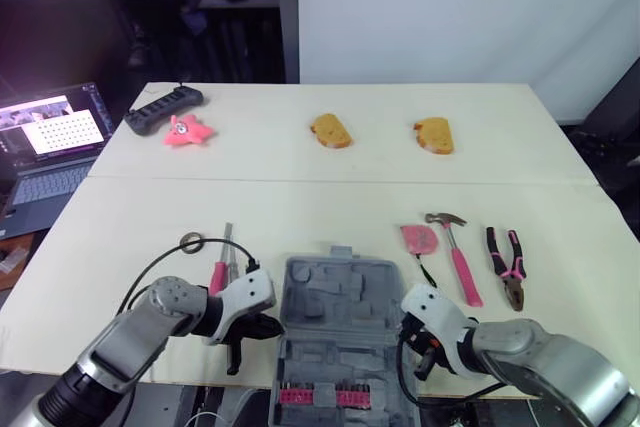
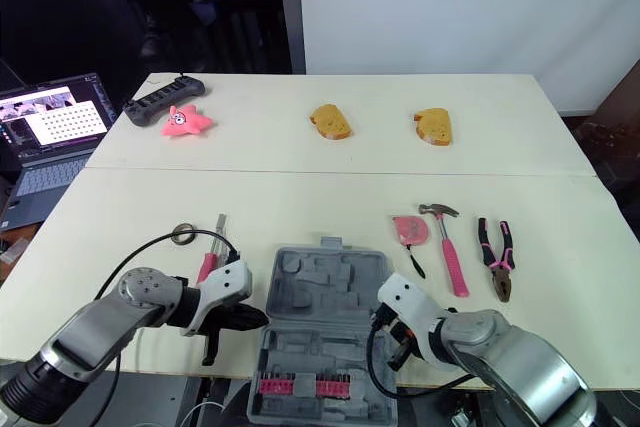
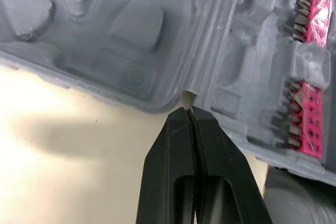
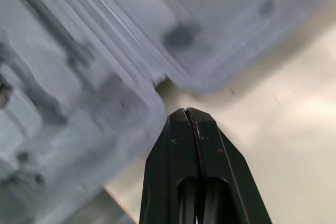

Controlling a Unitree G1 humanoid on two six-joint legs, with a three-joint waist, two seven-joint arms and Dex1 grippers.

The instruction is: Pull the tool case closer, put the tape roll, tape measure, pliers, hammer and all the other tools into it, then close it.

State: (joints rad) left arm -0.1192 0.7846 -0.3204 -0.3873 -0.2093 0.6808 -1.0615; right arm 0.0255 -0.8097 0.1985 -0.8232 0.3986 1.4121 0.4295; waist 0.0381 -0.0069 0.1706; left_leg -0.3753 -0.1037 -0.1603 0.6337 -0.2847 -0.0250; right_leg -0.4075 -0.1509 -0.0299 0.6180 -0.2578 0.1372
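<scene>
The grey tool case (image 1: 335, 297) lies open at the table's near edge, and its half with the pink bit strip (image 1: 320, 395) hangs over that edge. My left gripper (image 1: 258, 327) is shut and empty, its tip (image 3: 190, 109) at the notch on the case's left side. My right gripper (image 1: 410, 335) is also shut on nothing, its tip (image 4: 186, 109) at the notch on the right side. A small tape roll (image 1: 191, 242) and a pink-handled screwdriver (image 1: 218, 275) lie left of the case. To its right lie the pink tape measure (image 1: 419, 239), the hammer (image 1: 458, 259) and the pliers (image 1: 507, 267).
Two bread pieces (image 1: 331, 131) (image 1: 435, 135), a pink starfish toy (image 1: 186, 131) and a black controller (image 1: 163, 109) sit on the far half of the table. A laptop (image 1: 50, 152) stands off the table's left side.
</scene>
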